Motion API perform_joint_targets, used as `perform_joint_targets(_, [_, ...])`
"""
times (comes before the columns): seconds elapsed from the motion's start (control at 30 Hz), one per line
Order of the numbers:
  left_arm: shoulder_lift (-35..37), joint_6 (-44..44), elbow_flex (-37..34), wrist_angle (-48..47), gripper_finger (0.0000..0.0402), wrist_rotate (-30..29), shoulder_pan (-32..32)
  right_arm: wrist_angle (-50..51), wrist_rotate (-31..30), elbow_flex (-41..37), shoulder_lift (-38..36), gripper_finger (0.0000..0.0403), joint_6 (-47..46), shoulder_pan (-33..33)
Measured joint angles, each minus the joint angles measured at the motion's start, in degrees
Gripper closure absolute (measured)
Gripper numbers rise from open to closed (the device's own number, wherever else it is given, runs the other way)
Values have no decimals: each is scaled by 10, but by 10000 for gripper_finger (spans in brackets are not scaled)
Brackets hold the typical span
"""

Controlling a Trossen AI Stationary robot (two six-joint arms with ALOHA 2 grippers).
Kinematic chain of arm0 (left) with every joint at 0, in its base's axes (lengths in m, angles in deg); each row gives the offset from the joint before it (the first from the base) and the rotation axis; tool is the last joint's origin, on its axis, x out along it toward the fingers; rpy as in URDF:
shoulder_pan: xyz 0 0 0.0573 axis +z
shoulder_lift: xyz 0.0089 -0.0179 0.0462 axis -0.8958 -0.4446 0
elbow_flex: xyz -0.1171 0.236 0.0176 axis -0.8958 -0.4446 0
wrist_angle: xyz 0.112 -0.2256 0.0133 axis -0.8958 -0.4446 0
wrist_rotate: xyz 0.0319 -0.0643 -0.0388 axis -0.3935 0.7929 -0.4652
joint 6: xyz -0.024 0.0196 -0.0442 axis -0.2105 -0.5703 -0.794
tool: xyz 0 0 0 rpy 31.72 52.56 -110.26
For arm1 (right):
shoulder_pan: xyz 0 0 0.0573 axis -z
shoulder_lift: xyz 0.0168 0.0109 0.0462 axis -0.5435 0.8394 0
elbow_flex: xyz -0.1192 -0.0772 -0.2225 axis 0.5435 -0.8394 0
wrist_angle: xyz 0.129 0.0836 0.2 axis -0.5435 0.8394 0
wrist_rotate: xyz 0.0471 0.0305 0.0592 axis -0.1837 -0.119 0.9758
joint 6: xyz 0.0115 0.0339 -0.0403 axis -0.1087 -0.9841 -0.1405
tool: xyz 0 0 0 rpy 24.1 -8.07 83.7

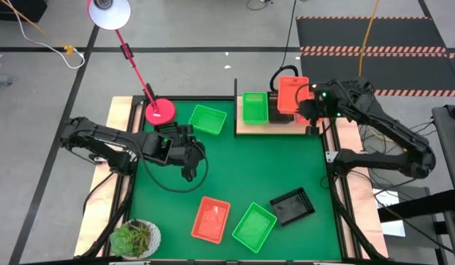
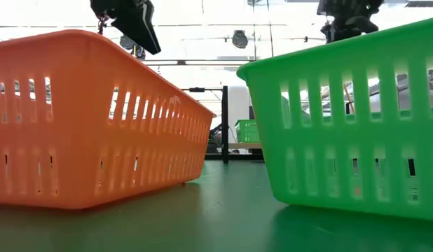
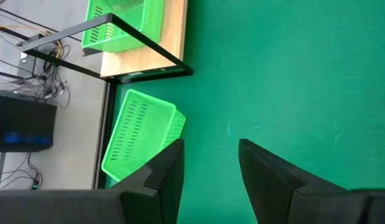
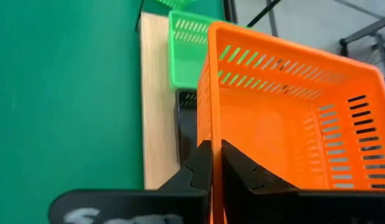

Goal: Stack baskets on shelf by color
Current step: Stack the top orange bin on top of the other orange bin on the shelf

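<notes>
Nearest the low camera, an orange basket [image 2: 97, 119] and a green basket [image 2: 349, 119] are seen on the green mat [image 2: 223, 210], filling most of that view. From their thin slotted walls they are judged to be light, fairly stiff and somewhat springy, with smooth plastic that could slip; the upright rim wall is judged the best place to be pinched, as little else offers a grip.

One orange basket [image 4: 292, 118] is held that way by the right gripper [image 4: 215, 165], whose fingers are clamped shut on its near wall. It is carried above the wooden shelf [image 1: 246, 129], over a black basket [image 4: 187, 124] already lying there, beside a green basket [image 1: 255, 107] also on the shelf. The left gripper [image 3: 210, 168] hangs over the mat with its fingers spread and nothing between them, near a loose green basket [image 1: 207, 118] at the far side of the mat.

From above, the whole layout is given: an orange basket [image 1: 212, 218], a green basket [image 1: 254, 225] and a black basket [image 1: 292, 206] lie at the near side, not yet sorted. The pinch on the wall is shown only by the right wrist view. The shelf's dark frame [image 3: 111, 43] is seen best from the left wrist.
</notes>
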Motion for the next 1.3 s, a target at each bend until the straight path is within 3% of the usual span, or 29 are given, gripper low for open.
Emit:
perform_joint_targets(0.3, [0, 32, 0, 32, 248, 35, 0, -16, 26, -77, -21, 395, 59, 117])
perform_joint_targets(0.6, [0, 48, 0, 52, 248, 58, 0, -17, 29, -106, -30, 398, 129, 180])
perform_joint_targets(1.07, [0, 56, 0, 53, 247, 59, 0, 17, 29, -106, -29, 400, 258, 228])
perform_joint_targets(1.3, [0, 55, 0, 54, 247, 59, 0, 23, 28, -106, -4, 400, 275, 233])
